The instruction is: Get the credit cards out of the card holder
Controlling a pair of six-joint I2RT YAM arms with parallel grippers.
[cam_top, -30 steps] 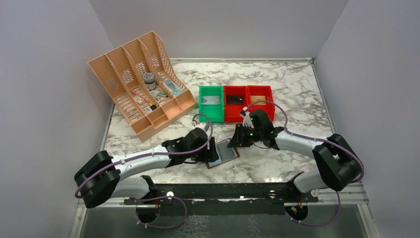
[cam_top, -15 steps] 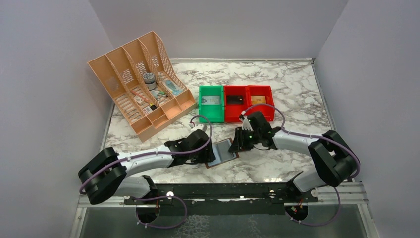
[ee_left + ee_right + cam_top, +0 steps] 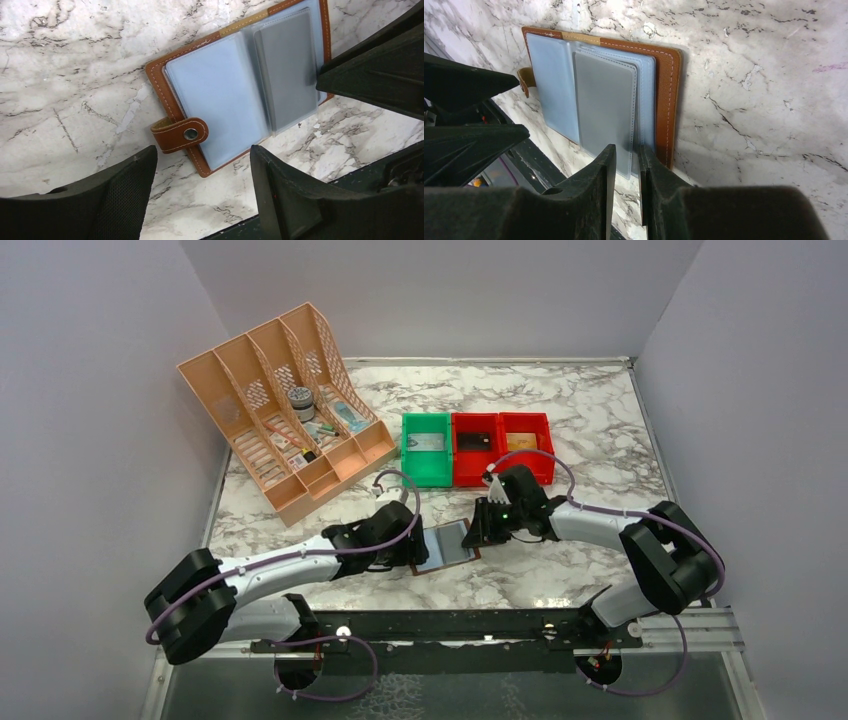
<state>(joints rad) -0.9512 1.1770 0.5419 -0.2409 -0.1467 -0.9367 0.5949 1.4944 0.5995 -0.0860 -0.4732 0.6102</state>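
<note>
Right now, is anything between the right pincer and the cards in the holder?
Nothing loose. The card holder lies open, and the right pincer is at the edge of the translucent sleeve, which alone covers the grey card.

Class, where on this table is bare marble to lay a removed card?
Free: the marble right of the red bins, the strip behind them, the near edge before the card holder. Crowded: the card holder between left gripper and right gripper, and by the rack.

Plain pale grey walls [image 3: 430, 290] enclose a white marble-patterned table [image 3: 600, 420] under soft, even light.
</note>
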